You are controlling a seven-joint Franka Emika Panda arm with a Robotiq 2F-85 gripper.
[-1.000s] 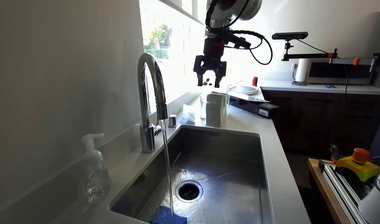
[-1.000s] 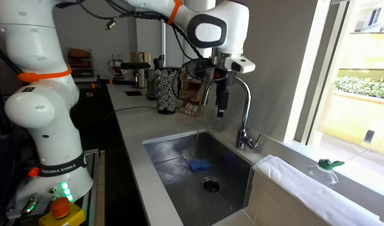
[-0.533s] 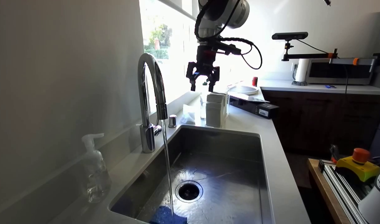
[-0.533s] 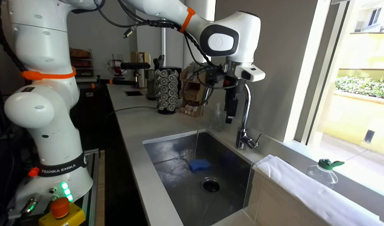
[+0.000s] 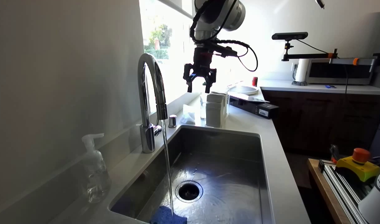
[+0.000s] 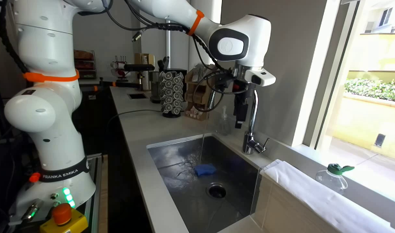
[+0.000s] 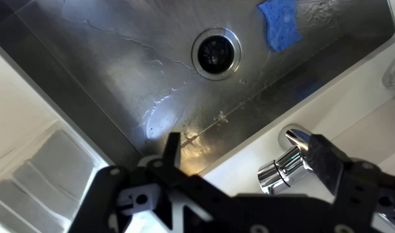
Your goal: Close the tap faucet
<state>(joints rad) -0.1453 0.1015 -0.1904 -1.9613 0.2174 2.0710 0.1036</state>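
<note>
While a thin stream of water (image 5: 167,161) runs from its spout (image 5: 161,111), the tap faucet (image 5: 144,105) stands upright on the tabletop (image 5: 283,186), between the sink (image 5: 227,177) and the wall (image 5: 65,77), with its arch (image 5: 148,57) reaching over the sink. The side lever (image 6: 258,148) projects from the thick base (image 5: 147,138); in an exterior view its slim rod (image 6: 266,143) slants upward. The jaws of the tool (image 5: 198,90) are spread, its two fingers (image 5: 207,88) set wide apart and pointing down. It hangs above tabletop height, near the tap faucet but apart from it. In the wrist view, one finger covers part of the tap faucet.

Inside the sink, a blue sponge (image 6: 205,169) lies near the round drain (image 7: 216,54). The water reaches the sponge or a spot just beside it; which of the two cannot be told. A small chrome cap (image 5: 172,121) stands on the tabletop near the tap faucet, on the lever side. On the opposite side stands a clear soap dispenser (image 5: 96,177). A folded white cloth (image 6: 317,197) lies near a green-capped clear bottle (image 6: 333,178).
</note>
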